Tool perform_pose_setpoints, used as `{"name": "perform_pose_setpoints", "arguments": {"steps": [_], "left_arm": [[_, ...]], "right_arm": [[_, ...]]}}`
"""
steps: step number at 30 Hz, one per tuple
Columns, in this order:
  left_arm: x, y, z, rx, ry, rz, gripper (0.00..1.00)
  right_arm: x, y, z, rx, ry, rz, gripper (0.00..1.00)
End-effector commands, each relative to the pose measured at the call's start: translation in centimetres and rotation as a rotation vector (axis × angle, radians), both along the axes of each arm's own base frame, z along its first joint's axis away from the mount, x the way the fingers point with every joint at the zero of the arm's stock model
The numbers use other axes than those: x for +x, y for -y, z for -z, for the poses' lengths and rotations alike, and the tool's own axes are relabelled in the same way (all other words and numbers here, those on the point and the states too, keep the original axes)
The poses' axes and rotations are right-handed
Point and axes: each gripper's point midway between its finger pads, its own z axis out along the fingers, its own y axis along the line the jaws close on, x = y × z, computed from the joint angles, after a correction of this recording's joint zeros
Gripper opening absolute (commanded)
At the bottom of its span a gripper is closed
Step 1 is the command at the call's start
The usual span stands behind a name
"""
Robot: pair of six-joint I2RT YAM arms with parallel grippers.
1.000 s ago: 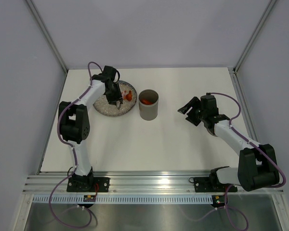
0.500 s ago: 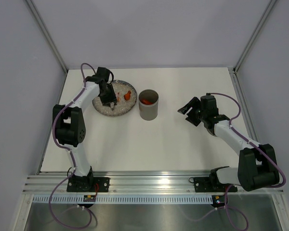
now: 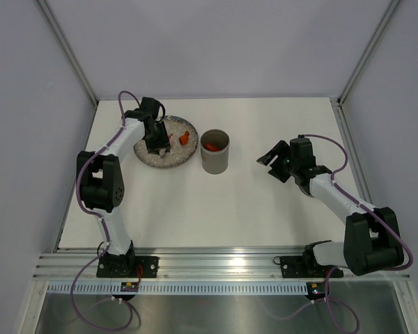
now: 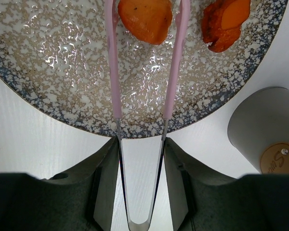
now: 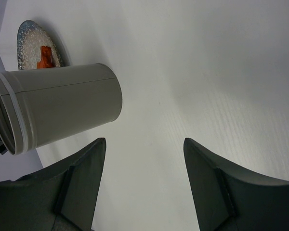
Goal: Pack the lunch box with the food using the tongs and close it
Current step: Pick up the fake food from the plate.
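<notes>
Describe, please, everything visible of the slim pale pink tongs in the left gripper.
The slim pale pink tongs are two thin arms, pink toward the tips, metallic grey at their joined end. The left gripper clamps them; they spread in a narrow V over the round speckled plate, straddling an orange food piece. Tips are out of frame.

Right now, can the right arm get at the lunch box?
Probably yes. The right gripper faces the lunch box, jaws open, with only bare table between them.
</notes>
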Motion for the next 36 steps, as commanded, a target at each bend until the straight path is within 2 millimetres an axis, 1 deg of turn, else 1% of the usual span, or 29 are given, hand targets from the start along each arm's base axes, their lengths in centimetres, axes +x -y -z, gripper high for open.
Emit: {"name": "perform_pose_setpoints", "arguments": {"steps": [1,9,15,19,21,22,25,28,29,31,32,34,36], "left_arm": [[0.8,-0.2,-0.3,0.022,0.028,0.016,0.43],[0.7,-0.7,0.5,0.095,0.005,0.034,0.43],[0.8,-1.0,0.6,0.152,-0.003,0.056,0.43],[1.1,-0.6,0.3,0.178,0.005,0.078,0.42],[1.1,-0.6,0.2,0.179,0.008,0.077,0.39],[1.1,-0.5,0.1,0.175,0.014,0.082,0.35],[1.2,-0.5,-0.4,0.170,0.029,0.082,0.28],[1.1,-0.4,-1.3,0.159,0.047,0.080,0.18],[1.1,-0.3,-1.8,0.155,0.060,0.081,0.14],[1.1,-0.2,-2.5,0.150,0.073,0.081,0.10],[1.0,-0.3,-3.2,0.143,0.088,0.075,0.05],[0.9,0.0,-4.0,0.131,0.105,0.077,0.01],[0.7,0.1,-4.9,0.113,0.128,0.079,0.00]], "right_arm": [[0.7,-0.5,-0.7,0.019,0.033,-0.013,0.74],[1.0,-0.7,-0.5,0.026,0.026,-0.018,0.74],[0.9,-0.7,-0.5,0.022,0.025,-0.016,0.74],[1.0,-0.8,-0.5,0.027,0.024,-0.016,0.73],[0.9,-0.7,-0.4,0.025,0.024,-0.016,0.74],[0.9,-0.7,-0.5,0.025,0.026,-0.012,0.73],[0.9,-0.7,-0.6,0.023,0.028,-0.014,0.73],[0.8,-0.7,-0.5,0.022,0.027,-0.015,0.74],[0.8,-0.6,-0.5,0.021,0.027,-0.012,0.73],[0.8,-0.6,-0.5,0.021,0.026,-0.013,0.74],[0.7,-0.6,-0.4,0.020,0.024,-0.012,0.74],[0.7,-0.6,-0.5,0.022,0.027,-0.012,0.74],[0.7,-0.6,-0.5,0.022,0.027,-0.011,0.74]]}}
